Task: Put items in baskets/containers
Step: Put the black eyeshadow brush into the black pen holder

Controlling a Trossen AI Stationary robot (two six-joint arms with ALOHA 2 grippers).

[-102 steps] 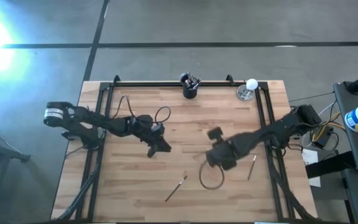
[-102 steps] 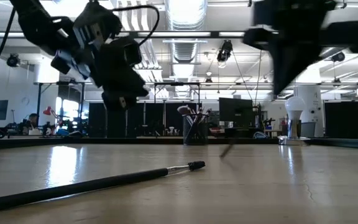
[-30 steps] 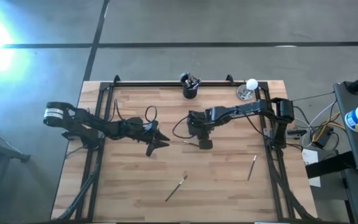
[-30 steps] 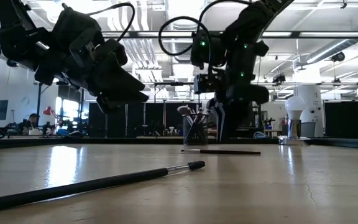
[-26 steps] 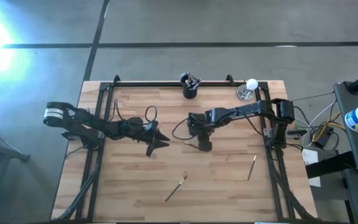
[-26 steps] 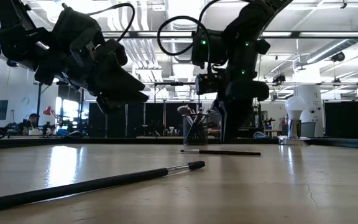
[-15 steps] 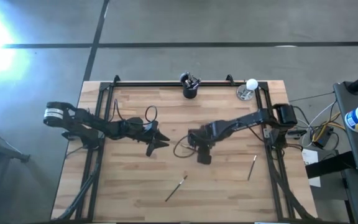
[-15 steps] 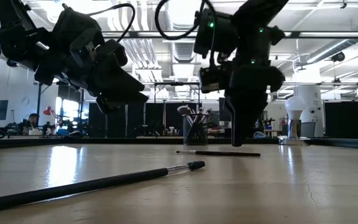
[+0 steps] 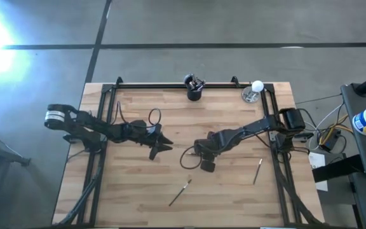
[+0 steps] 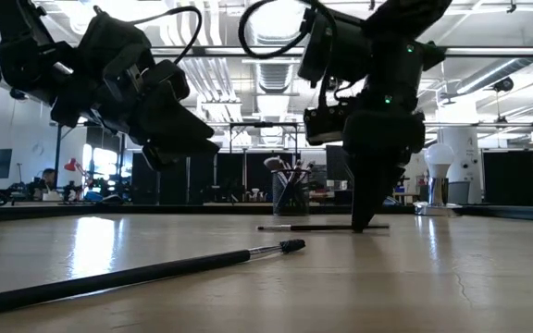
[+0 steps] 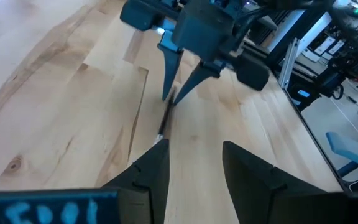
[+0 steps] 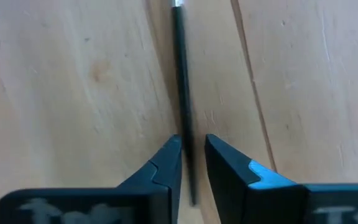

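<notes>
A thin dark brush lies flat on the table's middle; it also shows in the low view and the left wrist view. My right gripper points down at the table over it, narrowly open, one finger on each side of the handle. My left gripper is open and empty, hovering left of the middle. Two more brushes lie near the front and at the right. The black cup stands at the far edge with several brushes in it. My right gripper's fingers stand across the brush's dark handle from above. One finger's edge is right at the handle and bare table shows beside the other. I cannot tell whether it touches. The brush lies flat on the table.
A small shiny dish with a white ball stands at the far right. Black rails run along the left, far and right sides of the table. A cable loop hangs by my right gripper. Bare wood shows at the near edge.
My right gripper has gone to the left and down to the tabletop, ending with its fingers on either side of the brush in the middle. The brush was tilted before and now lies flat on the table.
</notes>
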